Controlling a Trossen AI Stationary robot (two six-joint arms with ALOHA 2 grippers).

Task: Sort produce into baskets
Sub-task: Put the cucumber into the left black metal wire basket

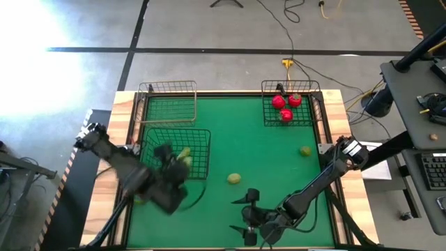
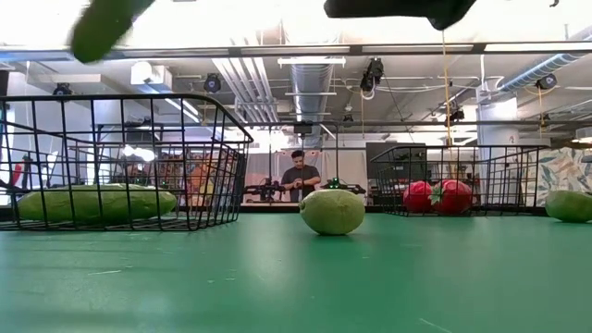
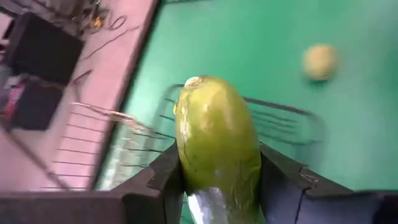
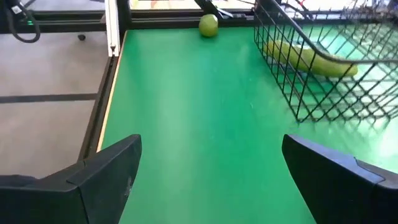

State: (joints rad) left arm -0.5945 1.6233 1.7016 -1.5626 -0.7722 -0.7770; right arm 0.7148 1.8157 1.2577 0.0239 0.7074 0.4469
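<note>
While motion-blurred, left gripper (image 3: 217,180) clamps a cucumber (image 3: 217,146); right gripper (image 4: 211,171) gapes.

Open green mat (image 1: 237,150) at table centre; round yellow-green lime (image 1: 234,179) and black wire-mesh basket (image 1: 202,150) obstruct the left-front area

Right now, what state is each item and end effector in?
Left end effector: shut on cucumber, held in the air.
Right end effector: open, empty.
Second cucumber: lying in black basket.
Tomatoes: in far-right basket.
Three limes: loose on table.
Tan basket: empty.
</note>
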